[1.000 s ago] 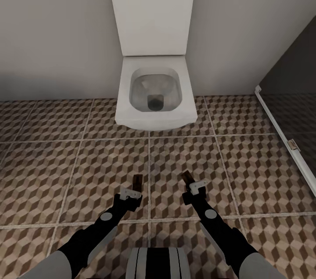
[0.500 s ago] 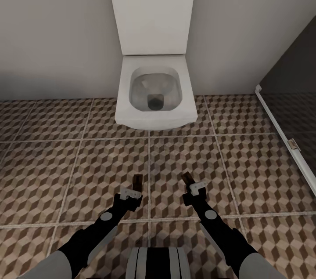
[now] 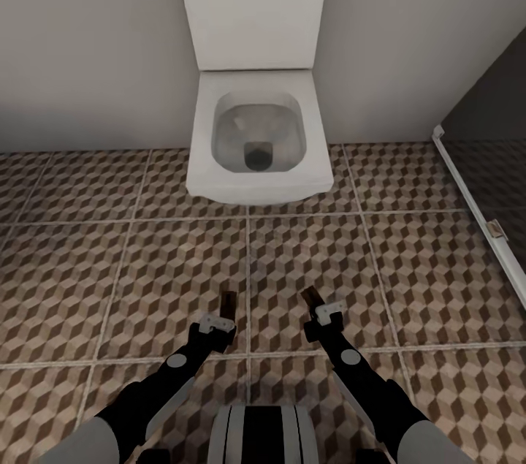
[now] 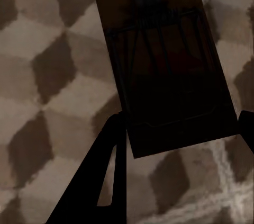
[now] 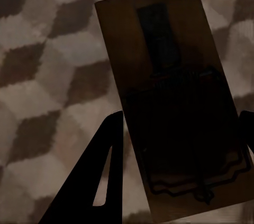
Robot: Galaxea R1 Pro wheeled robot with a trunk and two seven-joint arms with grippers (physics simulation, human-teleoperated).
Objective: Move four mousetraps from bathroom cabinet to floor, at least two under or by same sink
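Head view showed both our fingers gripping mousetraps, left gripper (image 3: 228, 301) and right gripper (image 3: 310, 297), above the bathroom floor (image 3: 146, 267); we should steer away from the toilet (image 3: 256, 135), toward the sink.

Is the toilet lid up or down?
Up. The toilet shows its open bowl, with the lid standing against the wall.

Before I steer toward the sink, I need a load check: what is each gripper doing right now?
Left gripper: shut on a mousetrap.
Right gripper: shut on another mousetrap.
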